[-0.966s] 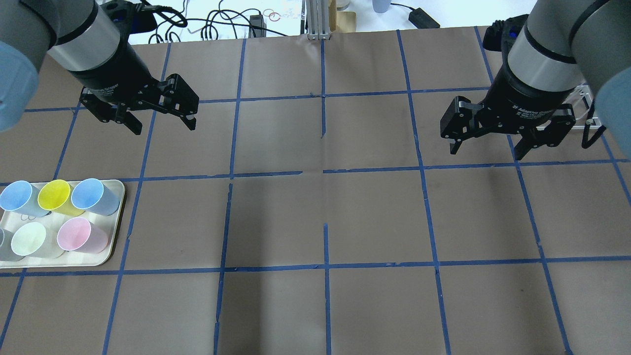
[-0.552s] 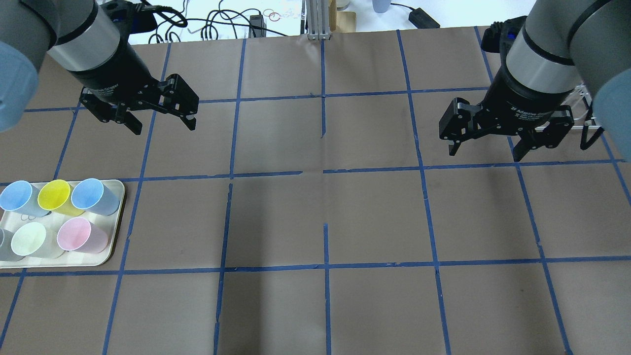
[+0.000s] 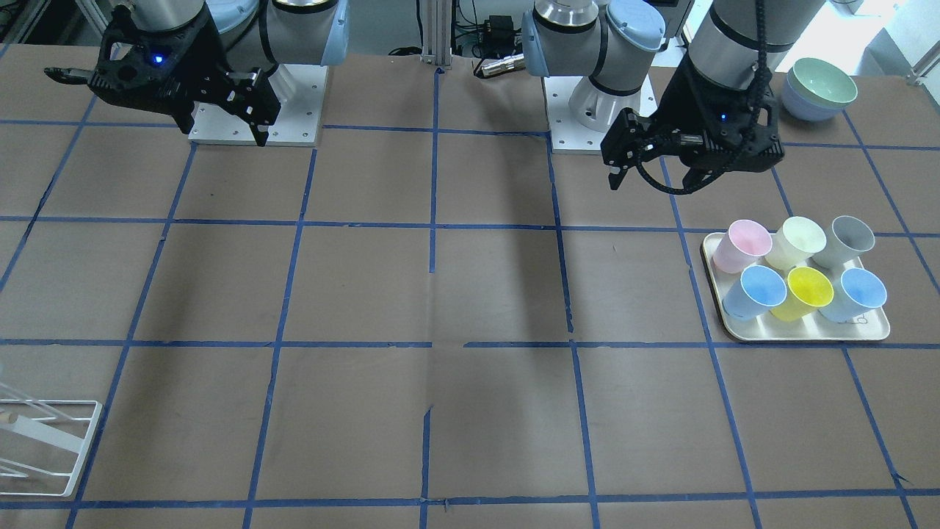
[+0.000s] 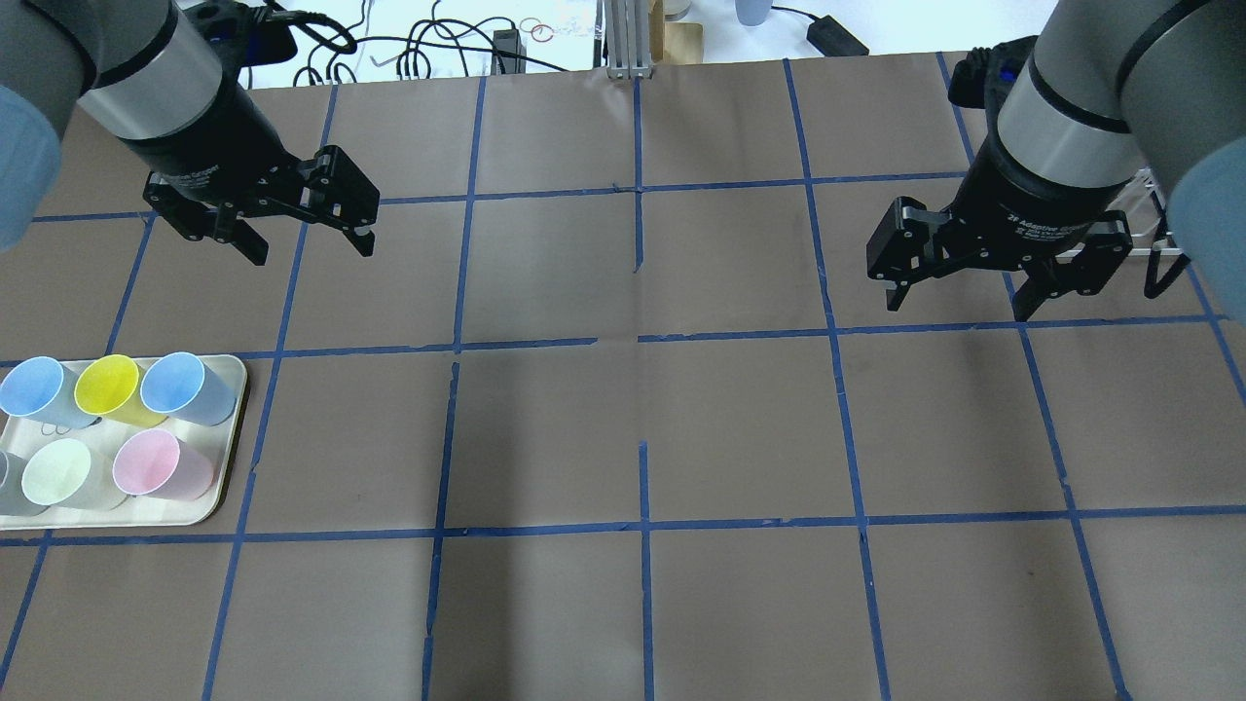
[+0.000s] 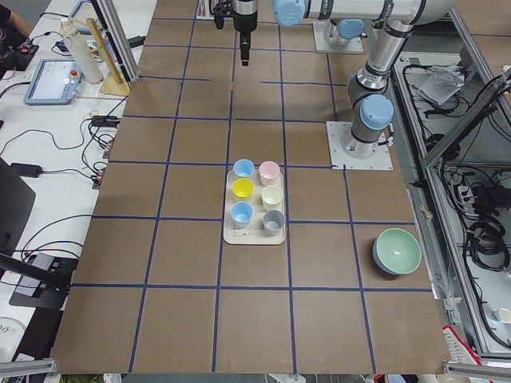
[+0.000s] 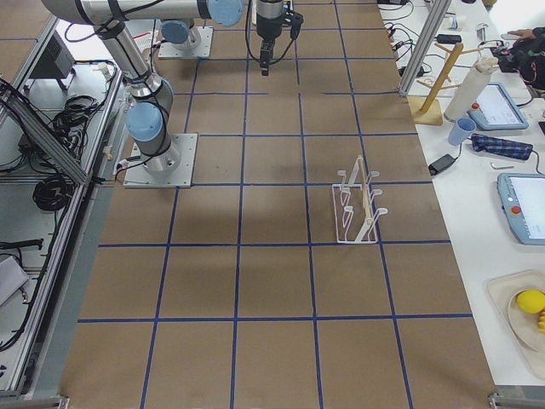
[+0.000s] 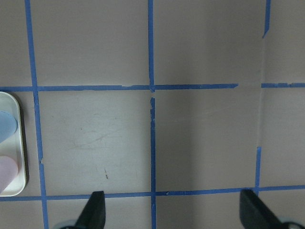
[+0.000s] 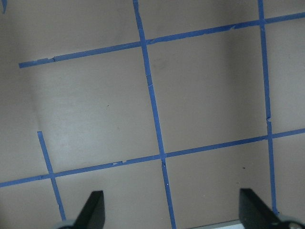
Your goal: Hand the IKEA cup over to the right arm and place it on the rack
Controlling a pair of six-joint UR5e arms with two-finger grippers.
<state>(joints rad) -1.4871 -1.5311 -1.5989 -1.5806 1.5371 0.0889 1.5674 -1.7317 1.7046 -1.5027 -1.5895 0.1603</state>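
Observation:
The pale grey IKEA cup (image 3: 852,239) stands upright at a corner of the cream tray (image 3: 808,334), next to a pale green cup (image 3: 797,239). In the overhead view it (image 4: 8,492) is cut off by the left edge. My left gripper (image 4: 311,248) is open and empty, hovering well beyond the tray (image 4: 232,438); it also shows in the front view (image 3: 653,180). My right gripper (image 4: 957,304) is open and empty above the right side of the table. The white wire rack (image 6: 358,204) stands near it, partly hidden behind the right arm in the overhead view (image 4: 1163,209).
On the tray there are also two light blue cups (image 4: 29,387), a yellow cup (image 4: 105,383) and a pink cup (image 4: 146,462). Stacked bowls (image 3: 819,88) sit near the left arm's base. Blue tape lines grid the brown table.
My left gripper has shifted a little to the left. My right gripper has barely moved. Both stay open.

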